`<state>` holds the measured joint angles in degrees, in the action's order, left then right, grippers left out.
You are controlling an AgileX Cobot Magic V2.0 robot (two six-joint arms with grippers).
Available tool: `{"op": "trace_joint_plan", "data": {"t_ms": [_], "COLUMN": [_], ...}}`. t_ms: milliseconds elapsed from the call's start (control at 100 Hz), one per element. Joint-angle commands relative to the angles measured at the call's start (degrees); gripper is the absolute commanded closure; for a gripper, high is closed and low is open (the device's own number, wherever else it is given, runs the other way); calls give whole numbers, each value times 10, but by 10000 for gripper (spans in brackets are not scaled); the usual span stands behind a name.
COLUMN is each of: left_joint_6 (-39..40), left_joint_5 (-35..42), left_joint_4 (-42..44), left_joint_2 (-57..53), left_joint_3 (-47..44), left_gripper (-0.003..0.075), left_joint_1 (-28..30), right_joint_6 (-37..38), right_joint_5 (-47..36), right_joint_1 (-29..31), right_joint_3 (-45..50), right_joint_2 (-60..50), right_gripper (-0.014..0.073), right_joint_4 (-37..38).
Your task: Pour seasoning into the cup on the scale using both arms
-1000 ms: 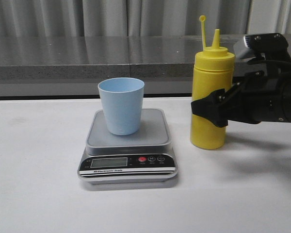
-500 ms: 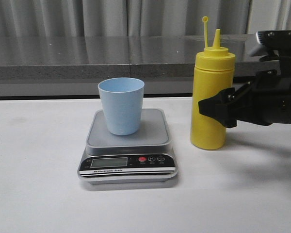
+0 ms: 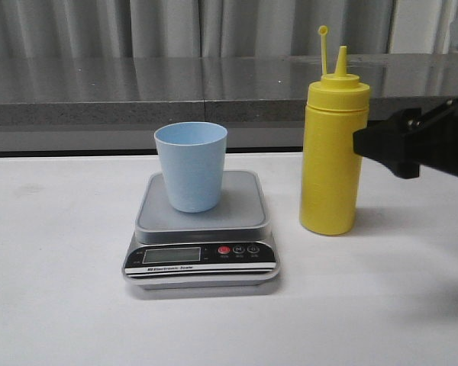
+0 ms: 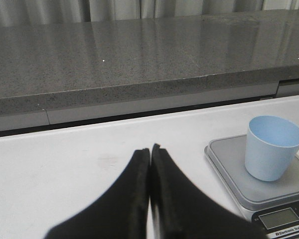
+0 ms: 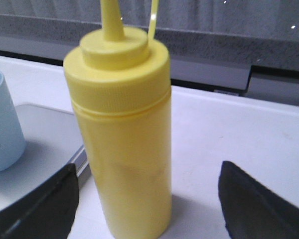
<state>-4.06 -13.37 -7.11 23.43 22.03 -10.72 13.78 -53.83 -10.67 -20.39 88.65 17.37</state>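
The right hand is spread wide and grasps nothing; the bottle stands upright on the table just beside its fingertips, clear of them, and in the right wrist view the bottle sits between the two fingers without touching either. Beyond the bottle from that hand, the cup stands upright on the plate of the scale. The left hand is clenched on nothing, fingers pressed together, with the scale and cup off to one side of it, apart.
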Motion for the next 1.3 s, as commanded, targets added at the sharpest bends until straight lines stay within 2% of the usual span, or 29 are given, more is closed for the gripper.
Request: {"op": "trace_joint_plan", "data": {"t_ms": [0, 250, 450, 740, 910, 1050, 1290], "left_joint_6": [5, 5, 5, 5, 5, 5, 5], "left_joint_5": [48, 48, 48, 48, 48, 48, 48], "left_joint_4": [-1, -1, -1, -1, -1, -1, -1], "left_joint_2": [3, 3, 3, 3, 3, 3, 3], "left_joint_3": [16, 16, 16, 16, 16, 16, 16], "left_gripper": [739, 739, 739, 739, 739, 739, 739], "left_joint_1": [1, 1, 1, 1, 1, 1, 1], "right_joint_6": [-9, -9, -9, -9, -9, -9, -9], "right_joint_5": [-5, 165, 266, 512, 585, 607, 609], "right_joint_1": [3, 3, 3, 3, 3, 3, 3], "right_joint_3": [0, 0, 0, -5, -5, -5, -5], "right_joint_2": [-63, -224, -353, -527, -619, -678, -706], "right_gripper": [16, 22, 22, 22, 46, 169, 550], "right_joint_4": [-16, -45, -47, -50, -50, -50, -50]}}
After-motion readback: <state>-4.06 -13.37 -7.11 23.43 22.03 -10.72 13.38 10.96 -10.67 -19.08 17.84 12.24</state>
